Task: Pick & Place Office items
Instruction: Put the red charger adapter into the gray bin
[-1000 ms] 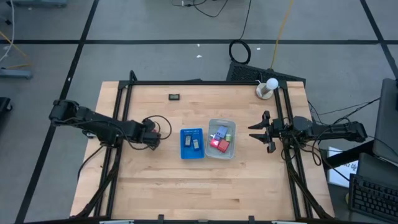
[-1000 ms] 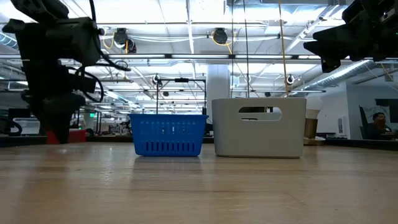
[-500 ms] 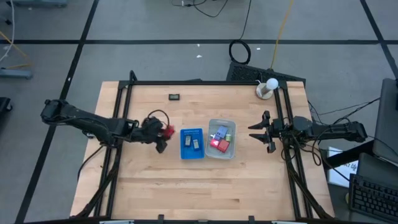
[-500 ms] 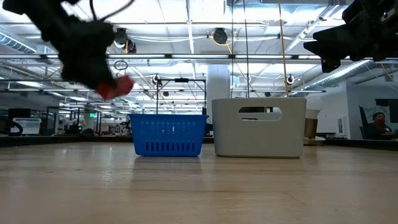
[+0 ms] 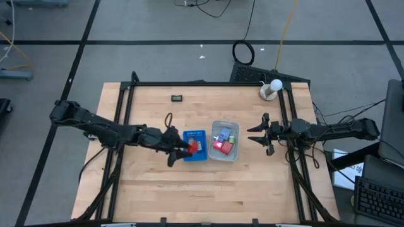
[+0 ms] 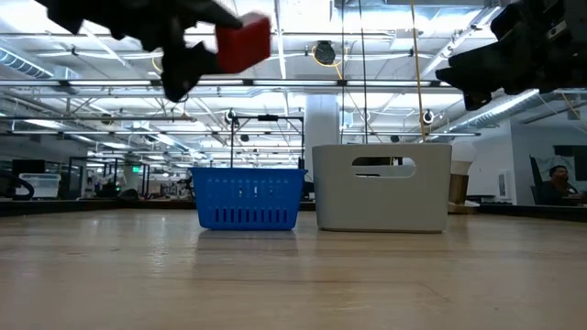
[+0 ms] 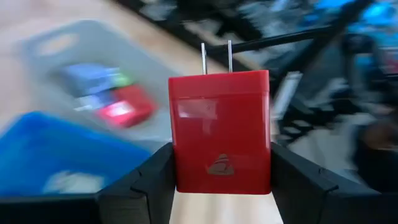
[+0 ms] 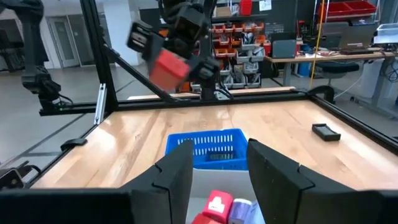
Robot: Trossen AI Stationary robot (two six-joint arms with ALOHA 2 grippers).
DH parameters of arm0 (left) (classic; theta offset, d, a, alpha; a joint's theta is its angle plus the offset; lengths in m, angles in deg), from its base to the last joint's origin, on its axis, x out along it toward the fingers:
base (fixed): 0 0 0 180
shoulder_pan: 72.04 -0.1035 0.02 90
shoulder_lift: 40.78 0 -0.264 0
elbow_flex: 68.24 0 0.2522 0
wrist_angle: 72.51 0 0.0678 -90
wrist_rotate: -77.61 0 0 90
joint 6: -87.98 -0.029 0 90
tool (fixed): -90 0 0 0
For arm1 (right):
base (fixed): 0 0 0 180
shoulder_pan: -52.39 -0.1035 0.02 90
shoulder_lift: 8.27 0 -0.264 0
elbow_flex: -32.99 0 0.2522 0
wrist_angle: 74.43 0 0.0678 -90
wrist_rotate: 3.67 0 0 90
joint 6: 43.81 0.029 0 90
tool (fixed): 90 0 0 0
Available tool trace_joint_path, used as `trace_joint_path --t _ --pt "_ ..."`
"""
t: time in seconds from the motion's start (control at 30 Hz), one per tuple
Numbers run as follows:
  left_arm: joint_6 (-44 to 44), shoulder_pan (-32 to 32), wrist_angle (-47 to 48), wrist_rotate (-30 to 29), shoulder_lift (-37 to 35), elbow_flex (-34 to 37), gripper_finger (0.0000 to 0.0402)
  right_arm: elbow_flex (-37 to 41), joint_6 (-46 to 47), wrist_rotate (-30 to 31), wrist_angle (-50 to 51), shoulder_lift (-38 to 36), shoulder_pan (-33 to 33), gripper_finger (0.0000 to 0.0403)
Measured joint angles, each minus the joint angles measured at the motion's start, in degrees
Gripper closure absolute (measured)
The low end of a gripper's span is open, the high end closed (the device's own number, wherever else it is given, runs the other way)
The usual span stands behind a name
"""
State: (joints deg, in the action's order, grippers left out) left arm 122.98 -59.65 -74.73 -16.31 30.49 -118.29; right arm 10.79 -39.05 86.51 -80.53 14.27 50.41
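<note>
My left gripper is shut on a red block with two metal prongs and holds it high over the left rim of the blue ribbed tray. In the low view the red block hangs well above the blue ribbed tray. The clear plastic tray to its right holds red, pale blue and green pieces. At the table's right side my right gripper hovers open and holds nothing, pointing toward the clear tray. My left gripper pinches the red block by two opposite narrow sides between its two fingers. The fingers come nearly level from the table's left. The block's prongs point away from the gripper. The block is lifted clear, above the blue tray's left edge.
A small black flat piece lies on the far part of the table. A white rounded object stands at the far right corner. Black frame rails run along the table's left, far and right sides. Bare wood lies toward the near edge.
My left gripper has risen from the table left of the blue tray, carrying the red block clear of the wood. It has tipped from pointing down to nearly level and has travelled toward the table's right, reaching the blue tray's left rim.
</note>
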Motion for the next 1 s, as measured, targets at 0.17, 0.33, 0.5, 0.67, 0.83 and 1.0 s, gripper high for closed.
trace_joint_path --t 0.17,0.33,0.5,0.67,0.83,1.0 --pt "0.0 -1.4 -14.1 10.5 5.8 0.0 0.0179 0.0 -1.5 -0.2 -10.6 9.9 0.0 0.0259" --pt "2.0 -3.3 -20.6 16.1 9.9 0.0 0.0189 0.0 -3.8 -0.3 -21.5 19.7 -0.5 0.0259" --pt "5.1 -4.6 -21.4 18.9 13.7 -0.4 0.0189 -0.1 -5.5 -0.3 -33.0 29.4 -2.7 0.0255" --pt "4.9 -4.7 -21.6 23.3 18.9 -4.8 0.0180 -4.6 -6.0 -0.2 -35.8 37.8 -4.8 0.0216" --pt "3.3 -4.9 -21.5 29.1 23.6 -10.8 0.0188 -10.9 -7.8 -0.3 -35.1 45.9 -7.4 0.0156" --pt "1.3 -5.9 -16.1 31.4 25.2 -14.7 0.0178 -16.8 -10.5 -0.4 -35.1 52.1 -11.1 0.0110"
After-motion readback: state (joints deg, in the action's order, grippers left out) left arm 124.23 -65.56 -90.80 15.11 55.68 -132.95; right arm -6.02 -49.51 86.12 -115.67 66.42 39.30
